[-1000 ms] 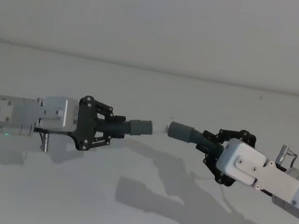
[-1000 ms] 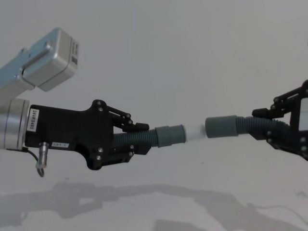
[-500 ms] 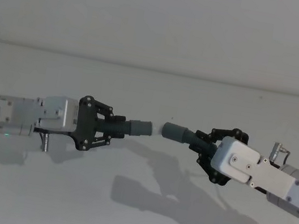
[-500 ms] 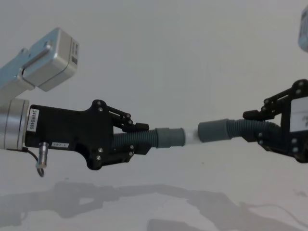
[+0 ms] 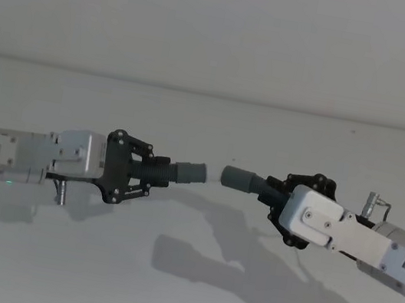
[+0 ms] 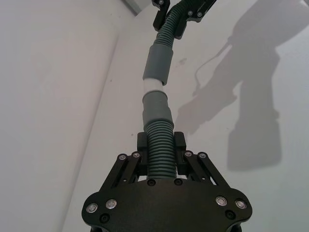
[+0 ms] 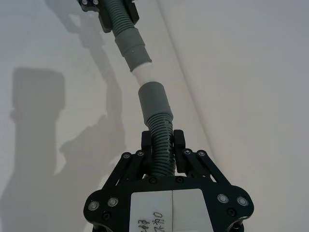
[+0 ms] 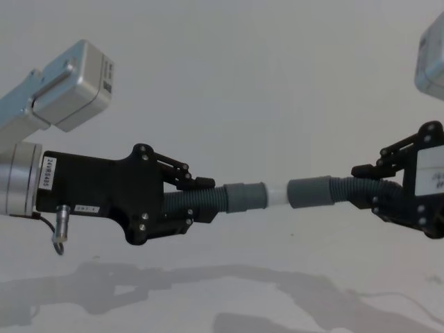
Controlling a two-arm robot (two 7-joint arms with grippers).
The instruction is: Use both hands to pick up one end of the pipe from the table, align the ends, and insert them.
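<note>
Left pincer (image 8: 198, 201) clamped on the ribbed part of one hose piece (image 8: 229, 198), held above the tabletop (image 8: 222, 291), collar (image 8: 246, 197) pointing toward the right arm. Right pincer (image 8: 364, 187) clamped on the ribbed part of the other hose piece (image 8: 326, 191), also off the tabletop, its collar (image 8: 310, 192) facing the left one. White spigot (image 8: 277, 195) bridges the two collars, roughly in line, a short white stretch showing between them. In the left wrist view the spigot (image 6: 153, 85) meets both collars.
</note>
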